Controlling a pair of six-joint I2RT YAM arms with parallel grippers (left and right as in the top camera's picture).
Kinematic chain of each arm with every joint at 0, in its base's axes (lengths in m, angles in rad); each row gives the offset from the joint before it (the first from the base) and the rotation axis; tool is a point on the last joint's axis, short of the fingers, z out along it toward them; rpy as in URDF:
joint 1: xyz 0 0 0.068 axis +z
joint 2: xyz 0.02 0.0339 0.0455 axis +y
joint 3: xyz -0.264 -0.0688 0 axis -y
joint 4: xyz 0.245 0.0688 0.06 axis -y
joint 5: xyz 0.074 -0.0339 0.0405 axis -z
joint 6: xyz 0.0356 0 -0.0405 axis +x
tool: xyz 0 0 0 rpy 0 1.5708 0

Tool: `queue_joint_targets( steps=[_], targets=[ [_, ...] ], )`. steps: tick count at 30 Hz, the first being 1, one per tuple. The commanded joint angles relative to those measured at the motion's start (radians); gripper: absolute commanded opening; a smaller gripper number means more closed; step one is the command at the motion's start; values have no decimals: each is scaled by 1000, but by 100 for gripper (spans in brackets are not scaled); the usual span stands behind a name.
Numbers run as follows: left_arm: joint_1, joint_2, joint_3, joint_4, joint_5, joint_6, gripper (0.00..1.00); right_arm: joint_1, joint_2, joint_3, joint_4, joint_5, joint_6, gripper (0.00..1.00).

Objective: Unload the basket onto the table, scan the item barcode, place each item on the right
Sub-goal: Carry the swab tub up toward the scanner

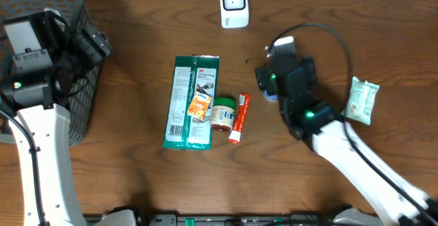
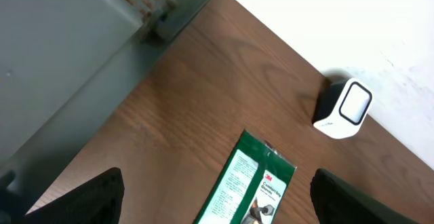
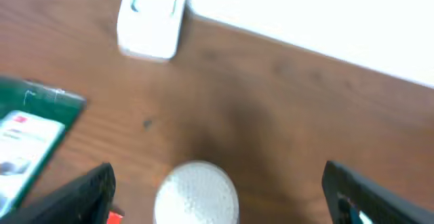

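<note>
Right tool [image 3: 215, 180] stood wide open, gripping nothing, well above a small white-topped jar [image 3: 196, 195] on the desk [image 3: 285, 102]. Jar probably light, rigid and slick, so pinch across its round sides. Scanner [image 3: 150, 20] sat beyond, well apart. Left tool [image 2: 217, 187] was open and empty.

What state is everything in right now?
left gripper: open, empty
right gripper: open, gripping nothing
white round item: on table below the raised right gripper, loose
scanner: upright, far edge
green package: flat
jar: on its side
red tube: flat
green packet: flat, right side
basket: upright, left side
</note>
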Motion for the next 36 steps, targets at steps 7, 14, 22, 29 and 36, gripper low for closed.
queue_joint_targets(
  steps=[7, 14, 22, 29, 36],
  targets=[
    [3, -5, 16, 0, -13, -1, 86, -109, 38, 620, -688, -383, -28, 96],
    [3, -5, 16, 0, -13, -1, 86, -202, 247, 975, -1143, -549, -72, 99],
    [3, -5, 16, 0, -13, -1, 86, -209, 478, 985, -1192, -564, -178, 99],
    [3, -5, 16, 0, -13, -1, 86, -212, 638, 983, -1157, -436, -178, 99],
    [3, -5, 16, 0, -13, -1, 86, -217, 776, 983, -1155, -376, -208, 99]
  ],
)
